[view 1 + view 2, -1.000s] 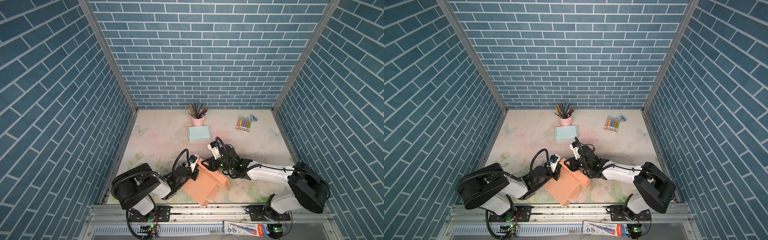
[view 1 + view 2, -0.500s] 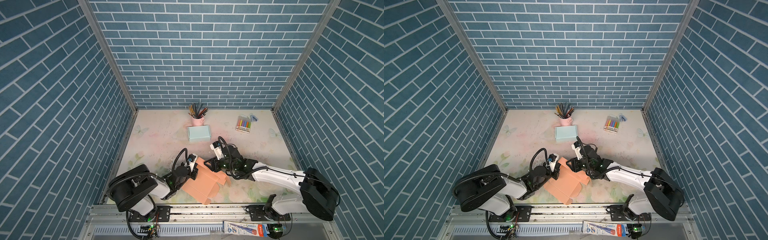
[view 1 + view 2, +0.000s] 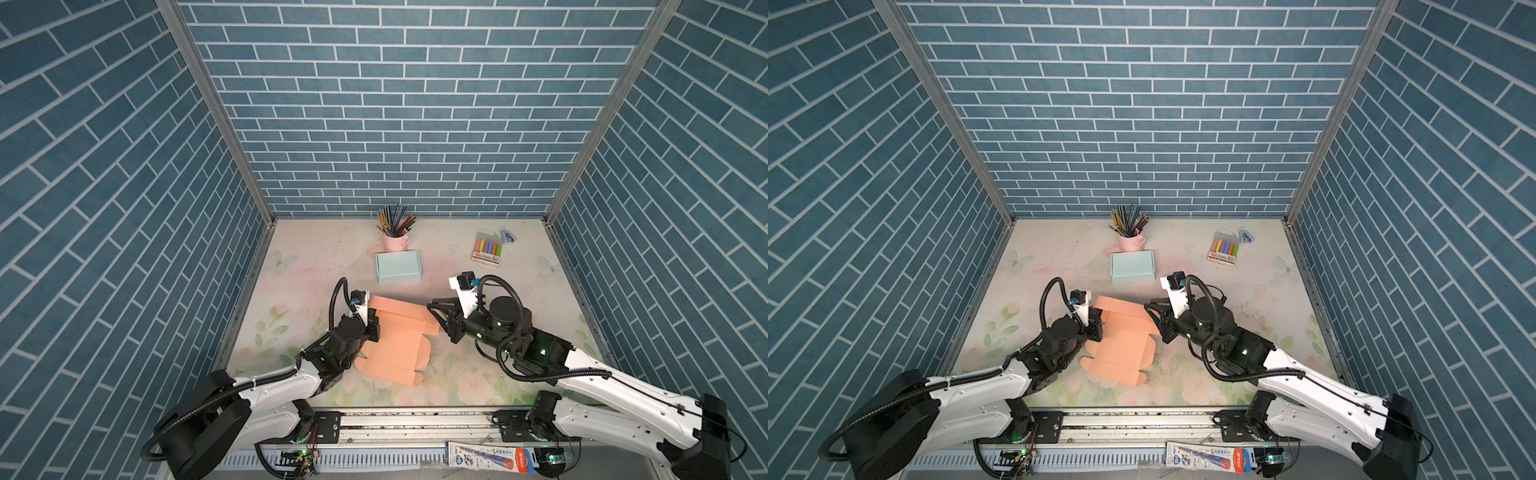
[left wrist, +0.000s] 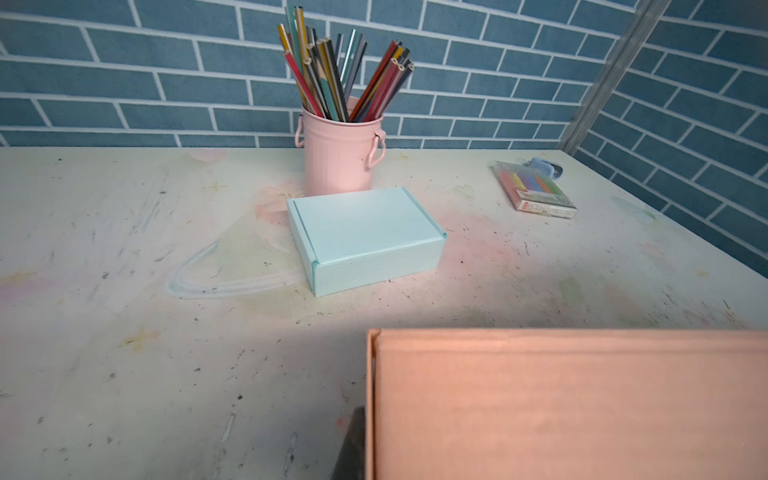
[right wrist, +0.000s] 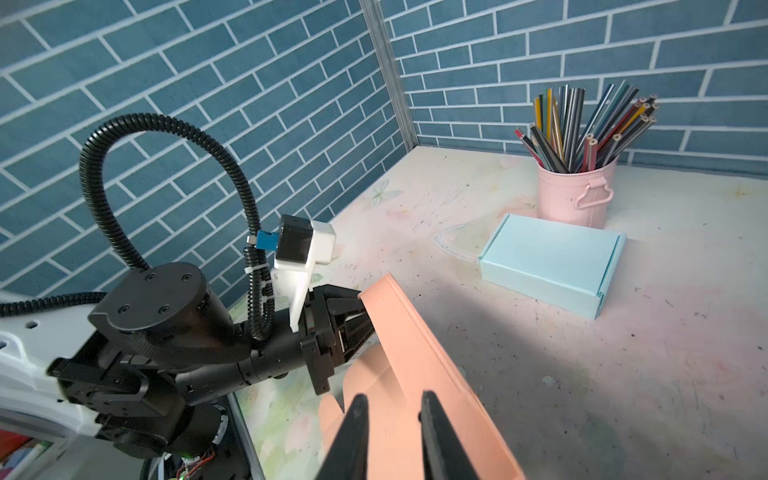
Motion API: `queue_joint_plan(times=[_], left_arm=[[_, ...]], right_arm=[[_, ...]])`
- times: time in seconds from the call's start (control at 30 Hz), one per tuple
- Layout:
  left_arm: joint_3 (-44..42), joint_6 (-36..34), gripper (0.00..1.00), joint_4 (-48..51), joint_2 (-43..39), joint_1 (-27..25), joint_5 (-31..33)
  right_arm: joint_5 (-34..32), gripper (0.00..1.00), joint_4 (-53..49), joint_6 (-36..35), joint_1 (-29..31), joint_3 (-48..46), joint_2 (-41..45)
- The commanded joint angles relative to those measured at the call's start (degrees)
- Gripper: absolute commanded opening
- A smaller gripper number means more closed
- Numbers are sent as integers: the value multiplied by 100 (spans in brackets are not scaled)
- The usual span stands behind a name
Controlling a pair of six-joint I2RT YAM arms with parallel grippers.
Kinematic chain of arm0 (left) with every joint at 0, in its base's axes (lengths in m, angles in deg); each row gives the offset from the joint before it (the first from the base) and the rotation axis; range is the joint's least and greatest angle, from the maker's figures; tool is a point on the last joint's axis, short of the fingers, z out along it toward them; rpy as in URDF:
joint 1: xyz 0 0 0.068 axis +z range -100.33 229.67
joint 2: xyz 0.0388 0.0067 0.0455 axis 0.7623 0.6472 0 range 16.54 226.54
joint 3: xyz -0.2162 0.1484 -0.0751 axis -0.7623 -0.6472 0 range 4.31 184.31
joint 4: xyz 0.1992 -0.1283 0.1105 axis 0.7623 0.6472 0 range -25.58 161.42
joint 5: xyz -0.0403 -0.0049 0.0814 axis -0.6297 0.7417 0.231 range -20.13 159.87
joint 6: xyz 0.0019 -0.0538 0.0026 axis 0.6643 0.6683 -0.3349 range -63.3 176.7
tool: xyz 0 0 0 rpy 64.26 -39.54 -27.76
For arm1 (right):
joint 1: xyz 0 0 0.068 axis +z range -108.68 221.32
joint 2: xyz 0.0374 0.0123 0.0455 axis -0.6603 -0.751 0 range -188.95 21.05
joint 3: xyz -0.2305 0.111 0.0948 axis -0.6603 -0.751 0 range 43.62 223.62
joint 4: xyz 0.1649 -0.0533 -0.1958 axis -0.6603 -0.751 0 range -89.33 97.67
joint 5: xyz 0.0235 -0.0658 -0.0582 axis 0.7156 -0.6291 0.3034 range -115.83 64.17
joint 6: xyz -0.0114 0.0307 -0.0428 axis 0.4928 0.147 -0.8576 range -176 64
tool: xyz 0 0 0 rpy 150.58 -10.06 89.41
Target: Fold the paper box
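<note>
The peach paper box (image 3: 397, 347) lies half-folded on the worktop (image 3: 299, 270), lower centre in both top views. My left jaws clench one end of its raised wall, I judge to steady it; my right jaws hover partly open near that wall, holding nothing. Only "HB" reads, on a pack (image 3: 490, 456) at the bottom edge

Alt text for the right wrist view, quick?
The right gripper, open, hovers at the raised wall of the orange paper box; the left gripper pinches its far end. Behind: a light blue box and pink pencil cup.
</note>
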Motion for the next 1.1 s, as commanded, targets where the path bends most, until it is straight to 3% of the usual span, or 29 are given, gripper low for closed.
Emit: queue_joint_plan(times=[0.0, 0.17, 0.4, 1.07], left_arm=[[183, 293, 0, 836, -139, 163, 123], [122, 544, 0, 919, -276, 283, 19], [86, 706, 0, 1028, -596, 453, -114], [-270, 616, 0, 859, -1309, 525, -413]], right_arm=[[-219, 16, -164, -166, 43, 14, -166], [-436, 9, -759, -165, 141, 439, -852], [-674, 7, -887, -165, 192, 539, -1242], [-500, 4, -204, -375, 191, 1070, -2366]])
